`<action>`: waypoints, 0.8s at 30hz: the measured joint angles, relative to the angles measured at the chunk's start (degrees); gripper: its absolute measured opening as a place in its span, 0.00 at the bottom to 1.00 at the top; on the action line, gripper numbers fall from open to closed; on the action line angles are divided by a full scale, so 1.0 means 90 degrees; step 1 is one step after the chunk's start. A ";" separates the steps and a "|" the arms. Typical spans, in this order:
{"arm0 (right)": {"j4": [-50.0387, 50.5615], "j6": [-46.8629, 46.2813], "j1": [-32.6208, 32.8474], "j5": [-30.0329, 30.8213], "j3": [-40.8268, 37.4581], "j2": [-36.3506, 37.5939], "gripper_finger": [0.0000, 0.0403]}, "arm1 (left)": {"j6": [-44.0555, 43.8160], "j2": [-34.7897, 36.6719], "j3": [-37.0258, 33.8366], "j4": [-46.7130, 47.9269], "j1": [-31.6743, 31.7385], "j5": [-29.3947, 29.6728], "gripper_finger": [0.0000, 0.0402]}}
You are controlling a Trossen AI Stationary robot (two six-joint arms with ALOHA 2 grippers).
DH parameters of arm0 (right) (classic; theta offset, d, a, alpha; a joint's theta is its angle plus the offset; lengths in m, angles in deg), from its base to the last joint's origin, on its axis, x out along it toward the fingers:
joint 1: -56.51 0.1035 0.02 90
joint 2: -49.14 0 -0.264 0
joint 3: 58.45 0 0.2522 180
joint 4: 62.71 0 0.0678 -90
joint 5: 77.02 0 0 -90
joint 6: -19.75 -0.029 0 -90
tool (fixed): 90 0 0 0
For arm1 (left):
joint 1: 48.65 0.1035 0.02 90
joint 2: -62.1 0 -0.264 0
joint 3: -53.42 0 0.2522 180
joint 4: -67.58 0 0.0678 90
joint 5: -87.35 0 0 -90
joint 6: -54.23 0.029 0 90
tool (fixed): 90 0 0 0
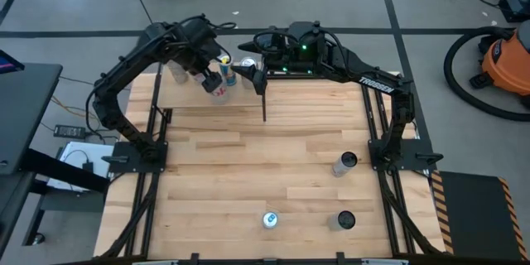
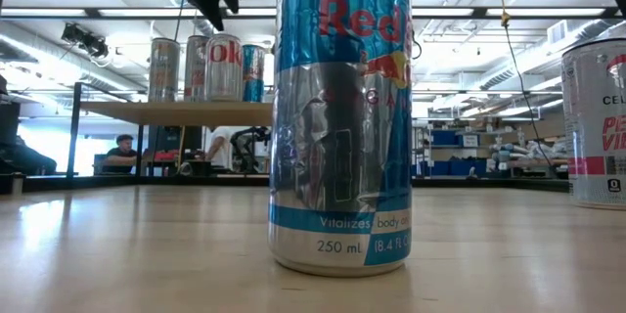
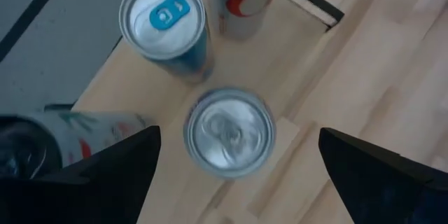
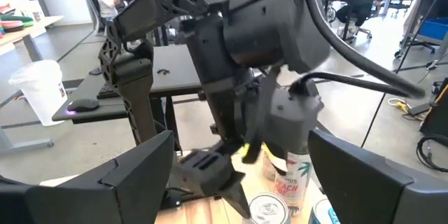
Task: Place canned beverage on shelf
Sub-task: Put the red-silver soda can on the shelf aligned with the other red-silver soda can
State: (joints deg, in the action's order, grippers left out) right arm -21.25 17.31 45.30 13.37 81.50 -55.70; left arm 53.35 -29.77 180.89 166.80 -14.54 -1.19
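Observation:
The shelf (image 1: 290,95) is a pale wood panel on black rods at the table's far side. Several cans stand upright across it: a silver-topped can (image 3: 229,131), a blue-topped can (image 3: 162,17), a red-and-white can (image 3: 241,0) and a white-labelled one (image 3: 77,129). The low view shows them in a row (image 2: 207,67). My left gripper (image 3: 234,178) hangs open above the silver-topped can, one finger on each side and clear of it; it also shows in the high view (image 1: 211,74). My right gripper (image 4: 238,175) stands open and level beside the left arm, above the shelf (image 1: 255,70).
A blue-and-silver Red Bull can (image 2: 342,117) stands at the table's near edge (image 1: 270,219). Two more cans (image 1: 344,163) (image 1: 345,219) stand at the near right. The shelf's black posts (image 1: 263,103) rise from the tabletop. Bare planks lie between shelf and near cans.

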 joint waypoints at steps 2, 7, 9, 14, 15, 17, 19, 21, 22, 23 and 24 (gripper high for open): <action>-0.0001 0.0001 -0.0001 -0.0001 0.0000 0.0000 0.84 | 0.0000 0.0000 0.0120 0.0134 0.0000 -0.0001 0.97; -0.0552 0.0000 0.0001 0.0000 0.0002 0.0000 0.84 | 0.0005 0.0000 0.0284 0.0340 0.0000 0.0000 0.97; -0.0827 0.0000 -0.0001 0.0000 0.0002 0.0000 0.84 | 0.0005 0.0000 0.0325 0.0405 0.0000 -0.0001 0.97; -0.1252 -0.0011 -0.0014 -0.0002 0.0002 0.0005 0.84 | 0.0010 0.0086 0.0477 0.0522 0.0000 -0.0001 0.97; -0.1226 0.0095 -0.0029 0.0000 0.0002 0.0005 0.84 | 0.0010 0.0124 0.0532 0.0508 -0.0006 -0.0001 0.97; -0.1083 0.0533 -0.0065 -0.0002 0.0002 0.0005 0.84 | 0.0010 0.0209 0.0608 0.0518 -0.0029 0.0002 0.97; -0.0884 0.0893 -0.0106 -0.0001 0.0002 0.0005 0.84 | 0.0011 0.0307 0.0665 0.0502 -0.0030 -0.0001 0.97; -0.0700 0.0967 -0.0146 -0.0002 0.0002 0.0002 0.84 | 0.0007 0.0430 0.0671 0.0506 -0.0032 -0.0001 0.97; -0.0630 0.0970 -0.0160 -0.0012 0.0002 -0.0003 0.84 | 0.0007 0.0498 0.0674 0.0508 -0.0029 -0.0001 0.97; -0.0588 0.0974 -0.0165 -0.0049 0.0003 -0.0034 0.84 | 0.0007 0.0553 0.0674 0.0507 -0.0029 -0.0001 0.97; -0.0555 0.0979 -0.0170 -0.0102 0.0010 -0.0066 0.84 | 0.0005 0.0613 0.0674 0.0507 -0.0029 0.0002 0.97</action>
State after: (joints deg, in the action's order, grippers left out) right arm -26.25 26.12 43.77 12.45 81.59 -56.29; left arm 53.39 -24.25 186.95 171.36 -14.81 -1.17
